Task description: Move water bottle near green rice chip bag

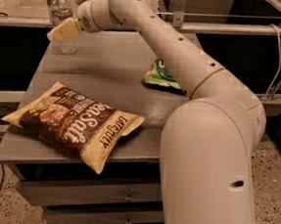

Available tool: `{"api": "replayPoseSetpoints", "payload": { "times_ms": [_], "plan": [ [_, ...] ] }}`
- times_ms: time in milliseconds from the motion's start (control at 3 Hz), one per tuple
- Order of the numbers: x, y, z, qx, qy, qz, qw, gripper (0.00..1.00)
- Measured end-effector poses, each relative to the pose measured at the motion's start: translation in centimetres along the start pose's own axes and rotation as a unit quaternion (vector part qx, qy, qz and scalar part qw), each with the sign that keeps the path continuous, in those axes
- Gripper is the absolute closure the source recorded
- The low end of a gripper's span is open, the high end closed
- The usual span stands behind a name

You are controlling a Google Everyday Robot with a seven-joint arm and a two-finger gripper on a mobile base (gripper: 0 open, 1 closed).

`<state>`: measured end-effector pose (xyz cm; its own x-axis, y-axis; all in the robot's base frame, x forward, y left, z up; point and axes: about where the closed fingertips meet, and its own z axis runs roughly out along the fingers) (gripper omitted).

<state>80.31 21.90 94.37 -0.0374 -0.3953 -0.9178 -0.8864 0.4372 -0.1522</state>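
The water bottle [60, 10] stands upright at the table's far left corner, white cap on top, clear ribbed base showing lower down. My gripper [64, 29] is at the bottle, its pale tip lying across the front of the bottle's middle. The green rice chip bag [158, 75] lies on the table's right side, mostly hidden behind my arm; only its left part shows.
A large brown-and-yellow "Sea Salt" chip bag [75, 123] lies at the front left of the grey table [111, 57]. My arm [184, 64] crosses the table's right half. Drawers [98, 198] sit below; a metal rail [226, 27] runs behind.
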Motion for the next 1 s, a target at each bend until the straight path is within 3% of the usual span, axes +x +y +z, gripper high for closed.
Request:
{"api": "replayPoseSetpoints", "payload": {
  "times_ms": [667, 1000],
  "plan": [
    [0.2, -0.5, 4.6, 0.03, -0.04, 0.019, 0.9986, 0.0],
    [0.6, -2.5, 6.3, 0.057, -0.063, 0.041, 0.9956, 0.25]
  ]
}}
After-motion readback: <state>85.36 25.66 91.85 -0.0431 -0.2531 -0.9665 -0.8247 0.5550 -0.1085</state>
